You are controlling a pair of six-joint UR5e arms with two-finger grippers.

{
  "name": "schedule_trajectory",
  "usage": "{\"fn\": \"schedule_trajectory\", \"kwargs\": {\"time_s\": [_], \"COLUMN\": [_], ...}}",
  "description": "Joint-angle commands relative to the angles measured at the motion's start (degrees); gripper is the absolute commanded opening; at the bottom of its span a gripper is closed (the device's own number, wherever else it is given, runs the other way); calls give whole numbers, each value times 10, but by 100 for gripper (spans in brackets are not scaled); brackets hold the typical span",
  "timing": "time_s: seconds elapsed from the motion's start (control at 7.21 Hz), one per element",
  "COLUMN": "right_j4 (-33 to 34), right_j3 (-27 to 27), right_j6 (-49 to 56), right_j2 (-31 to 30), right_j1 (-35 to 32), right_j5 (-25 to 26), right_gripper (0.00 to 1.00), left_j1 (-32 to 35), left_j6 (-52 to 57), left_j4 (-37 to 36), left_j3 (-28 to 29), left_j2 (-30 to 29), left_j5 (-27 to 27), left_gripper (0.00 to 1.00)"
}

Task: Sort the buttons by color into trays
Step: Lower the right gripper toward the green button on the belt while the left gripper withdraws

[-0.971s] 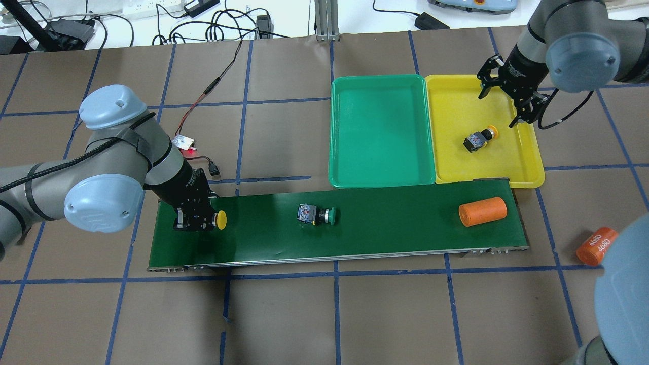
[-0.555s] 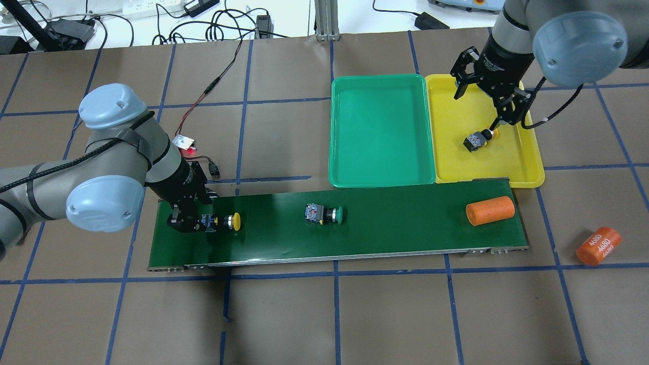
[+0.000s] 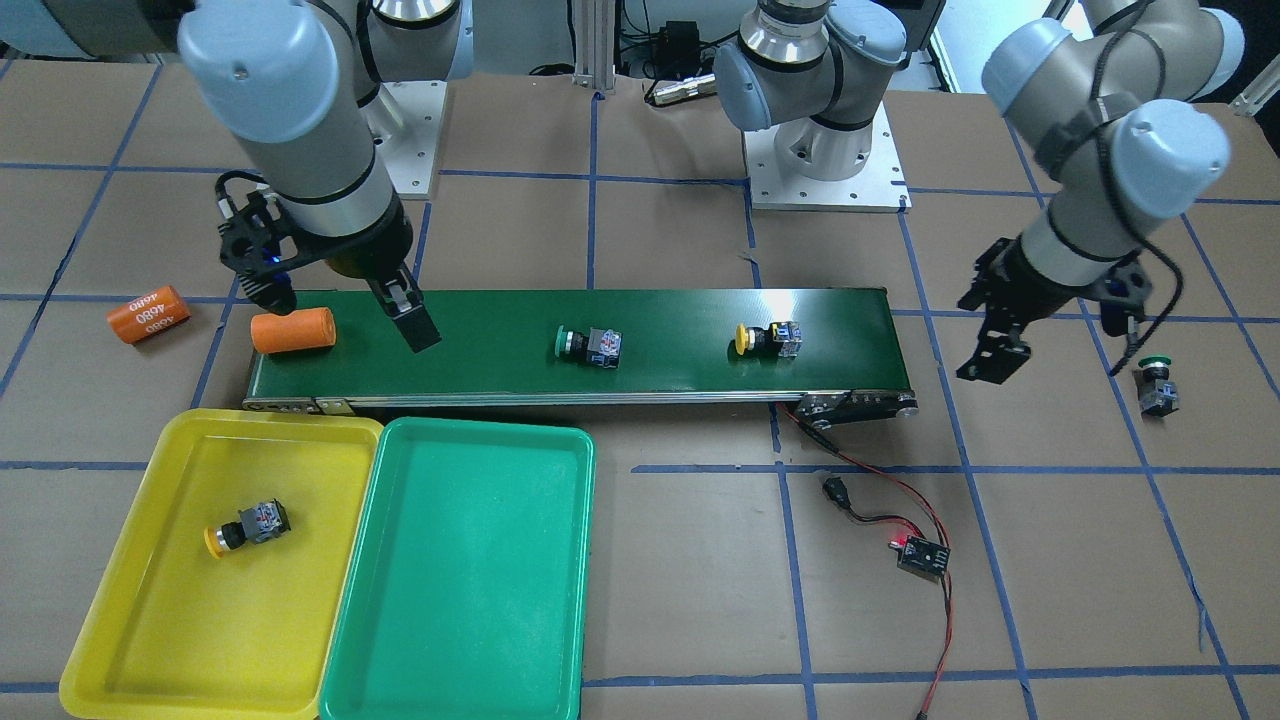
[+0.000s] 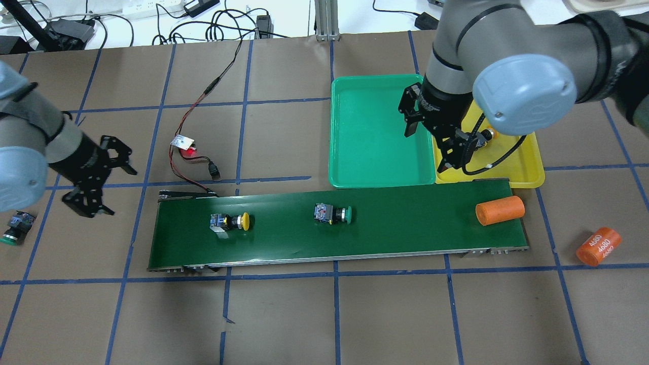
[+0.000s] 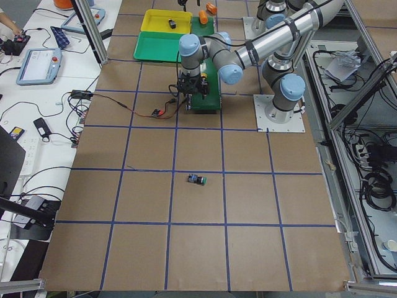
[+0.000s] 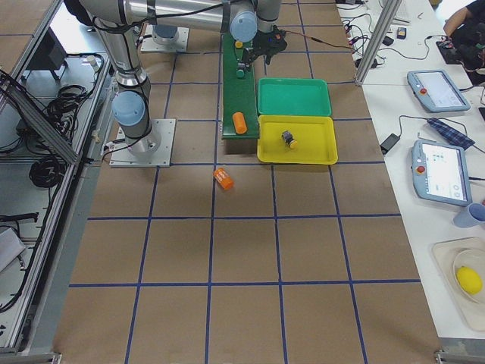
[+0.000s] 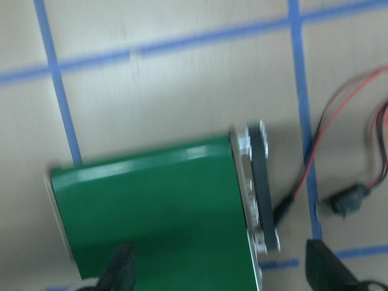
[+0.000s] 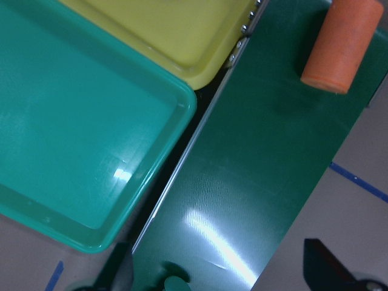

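On the dark-green belt lie a yellow button (image 4: 231, 222) and a green button (image 4: 332, 214). Another yellow button (image 3: 248, 527) rests in the yellow tray (image 3: 140, 640); from overhead my right arm hides most of it. The green tray (image 4: 375, 162) holds nothing. A second green button (image 4: 13, 228) lies on the table at the far left. My left gripper (image 4: 120, 191) hangs open and empty between that button and the belt's end. My right gripper (image 4: 423, 152) is open and empty above the seam between the two trays, near the belt.
One orange cylinder (image 4: 499, 210) lies at the belt's right end (image 4: 507, 238), another marked 4680 (image 4: 598, 246) on the table beyond it. A red-black wire with a small lit board (image 4: 183, 143) runs behind the belt's left end.
My left gripper has let go of the yellow button on the belt and drawn back left off it. My right gripper swung from the yellow tray toward the tray seam. Belt items shifted right.
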State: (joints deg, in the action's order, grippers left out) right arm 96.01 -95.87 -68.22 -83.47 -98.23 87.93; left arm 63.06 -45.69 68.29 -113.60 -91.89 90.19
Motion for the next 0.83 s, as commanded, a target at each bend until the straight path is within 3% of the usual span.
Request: {"fn": "schedule_trajectory", "kwargs": {"time_s": [0.0,0.28,0.42,0.69], "right_j4": [35,94,182,211], "right_j3": [-19,-56,-83,-97], "right_j6": [-46,-116,-139,-146], "right_j2": [22,33,49,59], "right_j1": [-32,-41,-55,-67], "right_j5": [0,-6,-8,-9], "right_gripper": [100,100,100,100], "left_j1": [-131,-198,-229,-240], "left_j6": [288,506,614,786], "left_j4": [-57,-76,-109,-159], "left_j3": [11,12,11,15], "left_j2": [-25,-50,-70,-108], "left_j5": [5,5,5,12], "left_gripper": [100,100,100,100]}}
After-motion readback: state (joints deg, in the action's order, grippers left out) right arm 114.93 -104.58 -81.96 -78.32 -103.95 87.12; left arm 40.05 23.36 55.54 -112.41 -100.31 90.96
